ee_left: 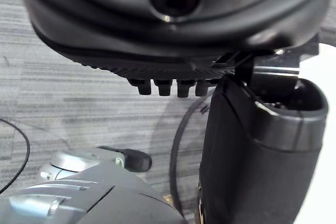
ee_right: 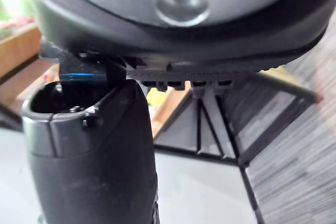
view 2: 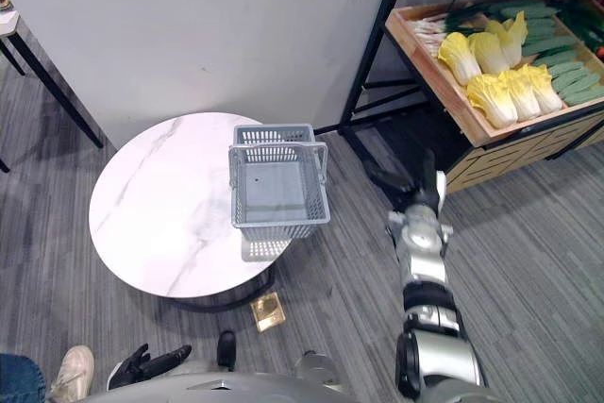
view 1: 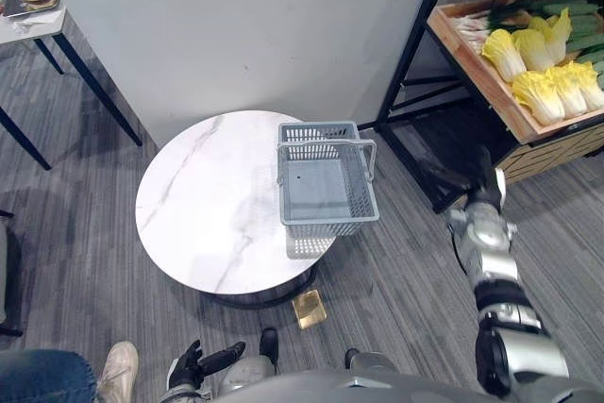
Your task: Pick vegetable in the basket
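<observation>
Resting on round marble table (view 1: pixel 198 219), grey mesh basket (view 1: pixel 329 226); in wooden crate, leafy yellow cabbages (view 1: pixel 540 93)

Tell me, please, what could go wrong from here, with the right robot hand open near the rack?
1. The right robot hand is held high beside the black frame. Going for a cabbage, it may strike the frame or the crate edge.
2. The cabbages lie packed in the tilted crate, so pulling one might loosen others.
3. The basket stands near the table edge, so a careless drop could tip it.
</observation>
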Available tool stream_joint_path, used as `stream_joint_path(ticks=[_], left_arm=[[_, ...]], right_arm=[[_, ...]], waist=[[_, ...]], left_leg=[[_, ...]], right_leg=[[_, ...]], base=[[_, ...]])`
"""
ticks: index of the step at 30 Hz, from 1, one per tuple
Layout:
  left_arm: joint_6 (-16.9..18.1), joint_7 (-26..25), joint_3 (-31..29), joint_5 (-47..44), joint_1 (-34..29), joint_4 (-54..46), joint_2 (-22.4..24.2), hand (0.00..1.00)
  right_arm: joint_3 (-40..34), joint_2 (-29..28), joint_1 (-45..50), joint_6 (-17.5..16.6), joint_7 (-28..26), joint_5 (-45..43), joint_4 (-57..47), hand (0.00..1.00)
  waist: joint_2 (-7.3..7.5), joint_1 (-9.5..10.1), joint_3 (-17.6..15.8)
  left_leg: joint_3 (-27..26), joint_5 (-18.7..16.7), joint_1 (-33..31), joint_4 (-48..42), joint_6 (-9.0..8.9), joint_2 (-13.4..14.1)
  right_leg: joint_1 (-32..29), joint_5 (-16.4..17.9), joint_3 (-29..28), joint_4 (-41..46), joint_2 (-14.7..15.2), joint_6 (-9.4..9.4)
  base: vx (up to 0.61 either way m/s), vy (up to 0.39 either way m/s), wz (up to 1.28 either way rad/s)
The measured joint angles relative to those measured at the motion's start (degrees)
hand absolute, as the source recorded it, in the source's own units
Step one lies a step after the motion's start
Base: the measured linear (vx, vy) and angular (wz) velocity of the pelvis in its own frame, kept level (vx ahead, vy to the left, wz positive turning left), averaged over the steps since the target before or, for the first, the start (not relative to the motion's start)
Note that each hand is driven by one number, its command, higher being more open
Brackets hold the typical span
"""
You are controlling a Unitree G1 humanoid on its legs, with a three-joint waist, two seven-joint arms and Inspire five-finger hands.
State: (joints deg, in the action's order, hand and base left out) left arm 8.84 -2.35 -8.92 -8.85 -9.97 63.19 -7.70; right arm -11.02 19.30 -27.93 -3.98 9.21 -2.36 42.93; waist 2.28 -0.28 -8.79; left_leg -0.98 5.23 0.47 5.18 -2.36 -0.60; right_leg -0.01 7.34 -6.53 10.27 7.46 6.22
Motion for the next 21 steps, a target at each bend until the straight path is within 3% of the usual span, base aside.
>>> stream_joint_path(ticks=[4, 12, 17, 21], left_arm=[[0.2, 0.0, -0.2, -1.2, -0.8, -1.0, 0.9, 1.0], [1.0, 0.5, -0.4, -2.4, -1.2, -3.1, 0.6, 1.0], [1.0, 0.7, -0.3, -2.7, -0.6, -4.0, 0.6, 1.0], [1.0, 0.8, 0.0, -3.7, -0.2, -4.3, 0.8, 1.0]], right_arm=[[6.1, 2.3, -7.5, 0.3, -1.8, 4.1, 4.7, 1.0], [24.3, 4.6, -21.5, 0.4, -10.3, 16.4, 11.4, 1.0], [27.8, 2.4, -26.7, 0.2, -12.2, 26.7, 14.6, 1.0], [32.7, 2.2, -29.9, -0.1, -14.5, 29.2, 14.9, 1.0]], waist=[[-0.94, 0.13, -0.5], [0.06, 0.86, -2.3], [0.02, 2.28, -3.4], [-0.65, 3.08, -3.9]], left_leg=[[0.9, 1.0, -0.4, 0.0, -0.32, 0.8], [1.2, 1.4, -1.4, -0.3, 0.24, -0.1], [1.8, 1.2, -1.8, -0.3, 0.45, -0.2], [2.6, 1.0, -1.9, -0.3, 0.41, 0.9]], right_leg=[[0.1, 0.8, 1.4, -0.4, -0.5, 0.05], [0.1, 0.1, 1.5, -1.5, 0.4, 0.37], [0.2, -0.5, 1.5, -1.4, 0.4, 0.82], [0.1, -2.6, 1.0, -1.4, -0.7, 0.09]], base=[[-0.06, -0.054, 0.14], [0.04, -0.004, 0.03], [0.06, 0.012, 0.13], [0.01, 0.003, 0.02]])
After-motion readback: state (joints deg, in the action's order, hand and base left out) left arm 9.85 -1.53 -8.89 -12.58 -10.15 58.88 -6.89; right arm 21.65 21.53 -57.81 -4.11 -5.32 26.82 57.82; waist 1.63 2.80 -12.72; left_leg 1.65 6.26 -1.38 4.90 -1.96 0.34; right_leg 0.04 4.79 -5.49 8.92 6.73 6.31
